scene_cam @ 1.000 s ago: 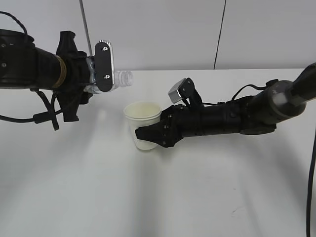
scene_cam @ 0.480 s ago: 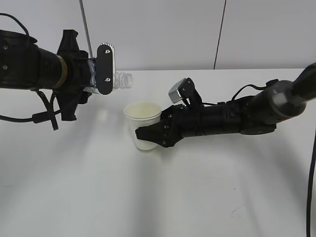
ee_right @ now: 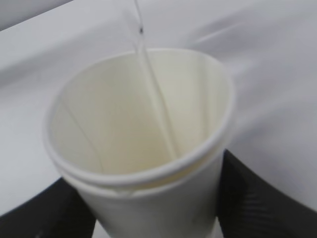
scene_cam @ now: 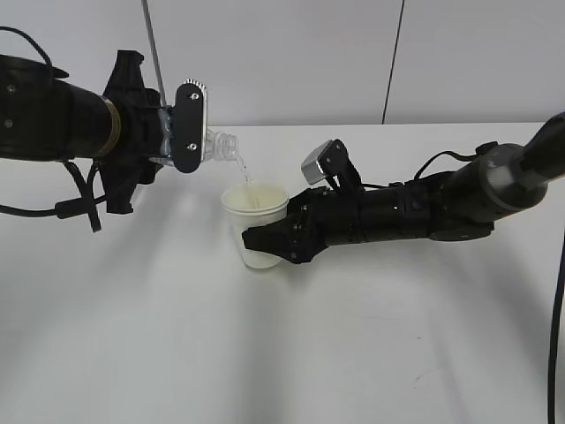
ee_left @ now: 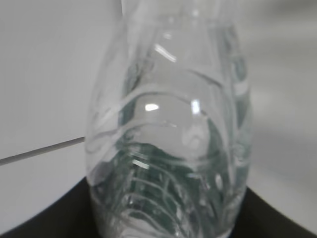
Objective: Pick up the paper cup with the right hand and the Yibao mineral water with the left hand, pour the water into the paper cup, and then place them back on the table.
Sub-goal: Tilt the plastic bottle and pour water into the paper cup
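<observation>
My left gripper [scene_cam: 181, 132] is shut on the Yibao mineral water [scene_cam: 216, 143], a clear capless bottle tipped with its neck down to the right. A thin stream of water falls from its mouth into the paper cup [scene_cam: 257, 228]. The bottle fills the left wrist view [ee_left: 168, 148], green label showing through. My right gripper [scene_cam: 265, 243] is shut on the cream-white cup and holds it upright, low over the white table [scene_cam: 282, 353]. In the right wrist view the cup [ee_right: 143, 163] sits between the black fingers [ee_right: 247, 198], with the stream running into it.
A grey wall with a dark vertical seam [scene_cam: 393, 62] stands behind the table. A thin grey pole [scene_cam: 152, 44] rises behind my left arm. Black cables [scene_cam: 79, 208] hang under the left arm.
My left gripper has tipped the bottle's neck further down toward the cup, and water now streams out of it. The right gripper and cup have stayed still.
</observation>
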Motion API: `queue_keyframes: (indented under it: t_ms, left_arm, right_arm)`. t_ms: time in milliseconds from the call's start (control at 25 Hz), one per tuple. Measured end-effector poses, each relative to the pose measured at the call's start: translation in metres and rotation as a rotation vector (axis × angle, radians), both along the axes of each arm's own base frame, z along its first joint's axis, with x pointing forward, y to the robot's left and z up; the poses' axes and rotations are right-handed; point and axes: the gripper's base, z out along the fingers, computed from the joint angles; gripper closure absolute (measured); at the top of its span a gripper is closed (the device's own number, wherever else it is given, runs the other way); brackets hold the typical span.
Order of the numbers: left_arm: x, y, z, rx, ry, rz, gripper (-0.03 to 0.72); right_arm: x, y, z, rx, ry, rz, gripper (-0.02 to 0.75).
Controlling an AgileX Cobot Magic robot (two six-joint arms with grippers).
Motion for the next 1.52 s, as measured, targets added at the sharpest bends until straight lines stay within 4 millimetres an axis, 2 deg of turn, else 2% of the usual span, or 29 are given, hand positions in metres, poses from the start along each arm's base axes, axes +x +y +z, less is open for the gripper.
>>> queue_keyframes:
  t_ms: [1520]
  left_arm:
    - [0.0007,0.0004,0.0016,0.060,-0.029,-0.020,0.300]
  right_arm:
    - [-0.0002,-0.0001,-0.0011,-0.005,0.003,0.002,0.229]
